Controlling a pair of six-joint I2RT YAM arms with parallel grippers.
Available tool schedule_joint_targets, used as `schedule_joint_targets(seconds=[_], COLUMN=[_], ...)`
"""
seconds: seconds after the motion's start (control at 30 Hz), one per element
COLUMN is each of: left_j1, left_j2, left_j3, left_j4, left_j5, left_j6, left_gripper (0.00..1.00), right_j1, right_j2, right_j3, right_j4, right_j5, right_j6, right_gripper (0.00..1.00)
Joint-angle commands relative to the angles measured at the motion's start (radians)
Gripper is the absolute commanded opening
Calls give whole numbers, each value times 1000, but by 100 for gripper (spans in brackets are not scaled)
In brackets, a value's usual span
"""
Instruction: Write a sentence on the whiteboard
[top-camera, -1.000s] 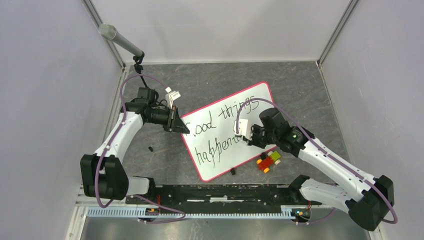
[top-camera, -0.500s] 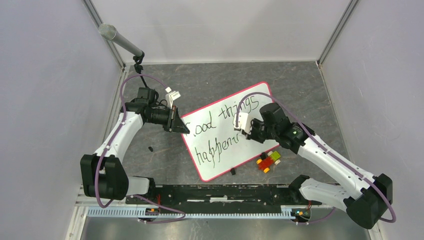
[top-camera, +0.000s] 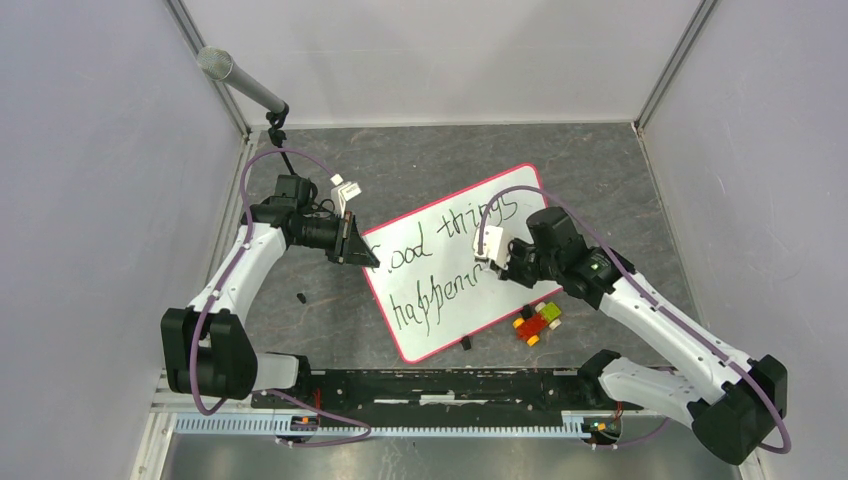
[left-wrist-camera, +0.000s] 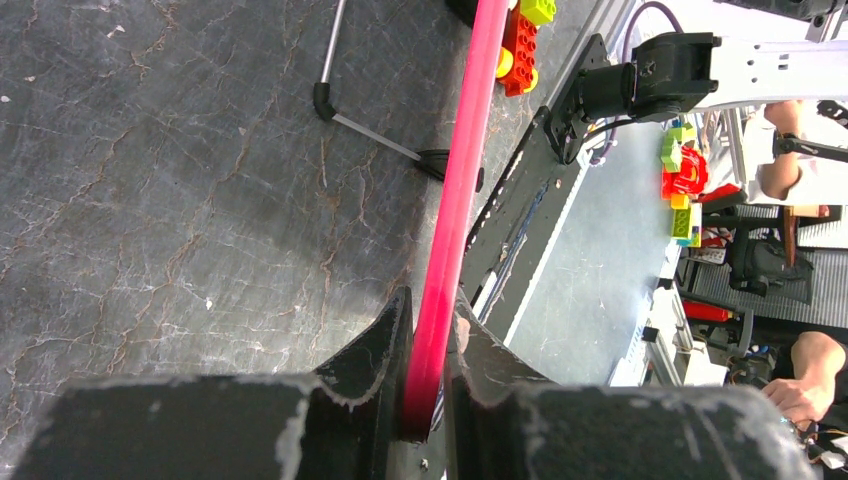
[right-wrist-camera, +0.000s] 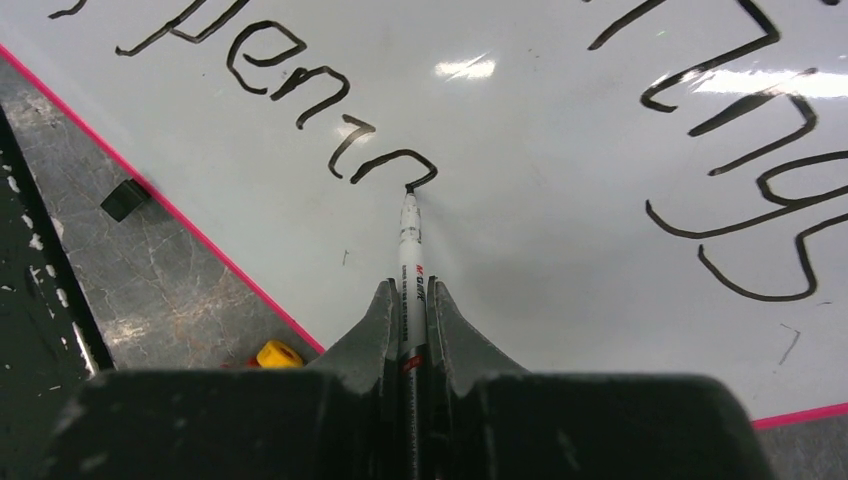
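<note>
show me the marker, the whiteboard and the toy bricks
marker (right-wrist-camera: 409, 250): right wrist view, white barrel
whiteboard (top-camera: 440, 268): top external view, bare white patch mid-board
toy bricks (top-camera: 537, 322): top external view, middle of the cluster

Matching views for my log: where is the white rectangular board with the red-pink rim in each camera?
Top external: white board centre, tilted.
Left wrist: only its rim, edge-on, in the left gripper.
Right wrist: fills the frame beyond the gripped white marker.
Shared: red-yellow toy bricks beside its edge.

From above, the left gripper (top-camera: 362, 250) hides the first letter of the sentence (top-camera: 437, 297), the right gripper (top-camera: 502, 270) with its marker (right-wrist-camera: 410, 235) the ending; the left wrist sees the whiteboard (left-wrist-camera: 456, 200) only edge-on.
</note>
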Motion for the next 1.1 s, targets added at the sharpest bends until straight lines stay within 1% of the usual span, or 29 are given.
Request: schedule_joint_targets(seconds=[0.0,0.13,0.23,0.4,0.77,1.07], left_j1=[-29,-29,-29,-29,-29,-30], left_j2=[19,17,19,16,11,7], left_j3=[12,10,10,10,5,2], left_j4=[36,38,38,36,37,37], left_j5=[-131,-132,-132,-131,-129,-129], left_j6=[66,66,66,65,68,69], left_gripper=[2,2,2,2,2,2], right_j1=[-5,-5,-5,-19,-56,-55], right_j2=[-13,-21,-28,-48,-15,16], right_j3=[-34,-36,-8,39,52,72], right_j4=[-35,-50,-53,-33,10,41], right_j5=[-28,-34,-47,-16,39,8], right_j6=[-27,-34,-24,-3,16,20], right_gripper=[0,0,0,0,0,0])
